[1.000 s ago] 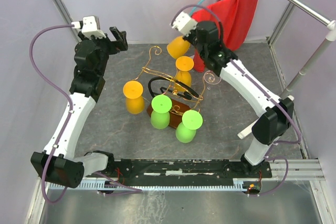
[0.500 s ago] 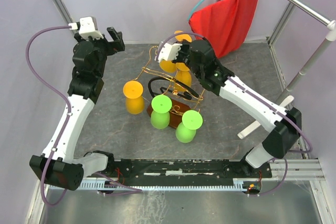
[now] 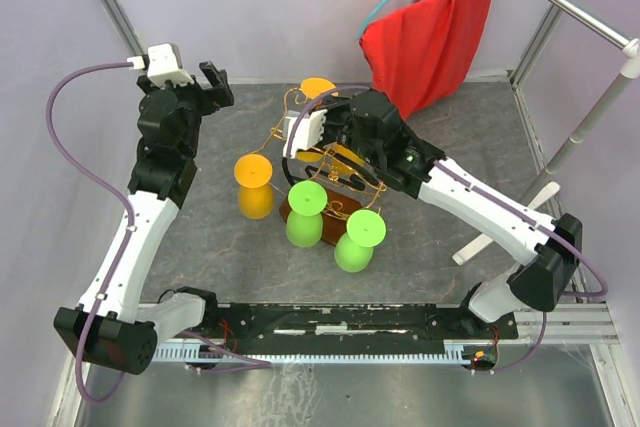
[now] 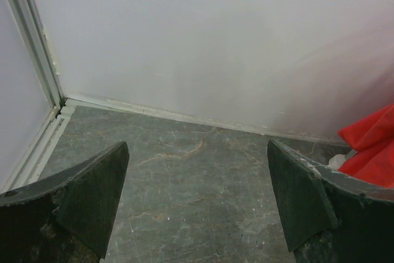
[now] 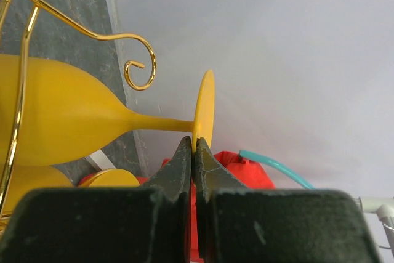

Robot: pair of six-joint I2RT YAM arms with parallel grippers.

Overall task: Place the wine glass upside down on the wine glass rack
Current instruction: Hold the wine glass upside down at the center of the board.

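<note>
My right gripper (image 5: 194, 144) is shut on the rim of the foot of a yellow wine glass (image 5: 68, 118). The glass is upside down among the copper wire arms (image 5: 92, 34) of the wine glass rack, its stem just beside a curled end. In the top view the right gripper (image 3: 317, 104) is over the back of the rack (image 3: 335, 159), with the glass's foot (image 3: 318, 87) showing behind it and the bowl hidden. The rack's brown base (image 3: 288, 211) is mostly covered. My left gripper (image 3: 213, 82) is open and empty at the back left, over bare floor in its wrist view (image 4: 197, 207).
An orange glass (image 3: 254, 185) and two green glasses (image 3: 305, 212) (image 3: 357, 239) hang upside down at the rack's near side. Another yellow glass (image 5: 111, 178) sits below the held one. A red cloth (image 3: 430, 37) hangs at the back right. A white pole (image 3: 590, 117) leans on the right.
My right arm has swung left and down with the yellow glass, from the back right to over the rack's back arms. My left gripper has shifted slightly left.
</note>
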